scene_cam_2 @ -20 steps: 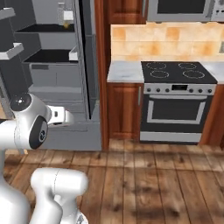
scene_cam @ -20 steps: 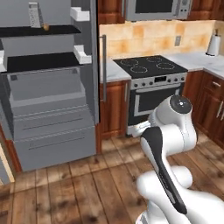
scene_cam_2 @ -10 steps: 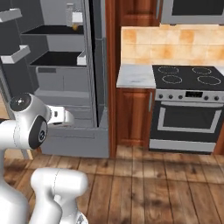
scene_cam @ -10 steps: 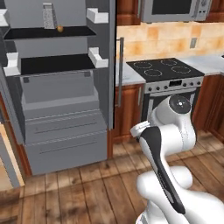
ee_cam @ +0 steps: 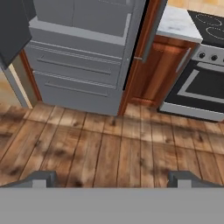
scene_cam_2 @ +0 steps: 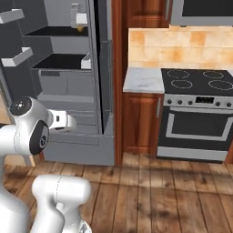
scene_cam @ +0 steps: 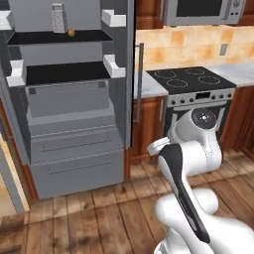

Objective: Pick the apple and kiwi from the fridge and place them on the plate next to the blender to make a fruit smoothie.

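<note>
Ahead, tall grey fridge (scene_cam: 74, 124) stands open; small round orange-yellow apple (scene_cam: 71, 33) on black top shelf, twelve o'clock. My two-finger gripper (ee_cam: 112, 178) wide, empty.

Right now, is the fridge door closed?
No, the fridge stands open, showing its black shelves, with the apple sitting on the top one.

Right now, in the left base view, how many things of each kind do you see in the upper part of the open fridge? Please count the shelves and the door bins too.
White door bins: 4
Black shelves: 2
Apple: 1
Tall grey item beside the apple: 1
Total: 8
</note>
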